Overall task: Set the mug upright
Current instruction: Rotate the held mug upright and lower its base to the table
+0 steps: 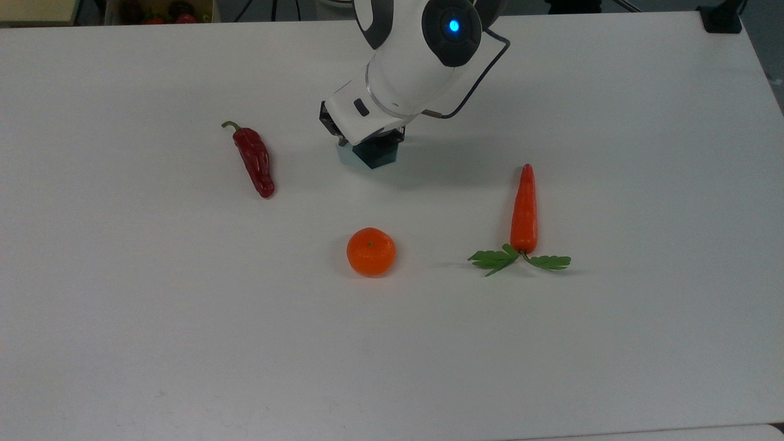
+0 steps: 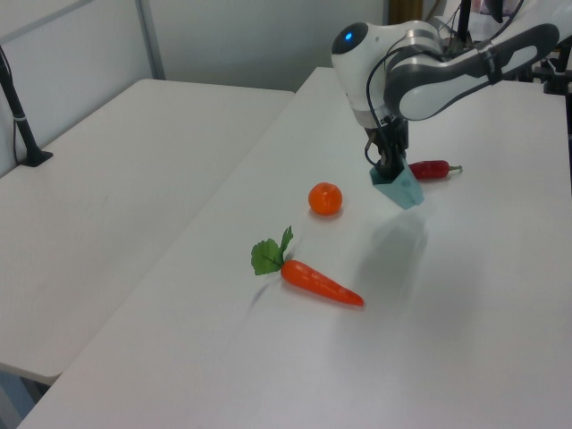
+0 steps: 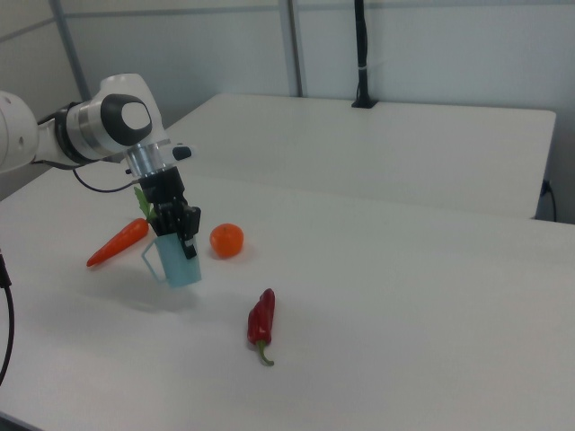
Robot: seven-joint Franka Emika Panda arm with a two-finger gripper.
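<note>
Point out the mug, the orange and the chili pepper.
mug (image 3: 182, 262), right view, on its pale blue side wall below the rim.
orange (image 1: 370, 251), top view, at the middle of its top.
chili pepper (image 1: 256, 162), top view, midway along its dark red body.

1. Arm (image 2: 465, 67) extended over the table, wrist angled steeply downward.
2. Gripper (image 3: 180, 235) pointing down, fingers (image 3: 189, 242) clamped on the mug (image 3: 180, 265) rim.
</note>
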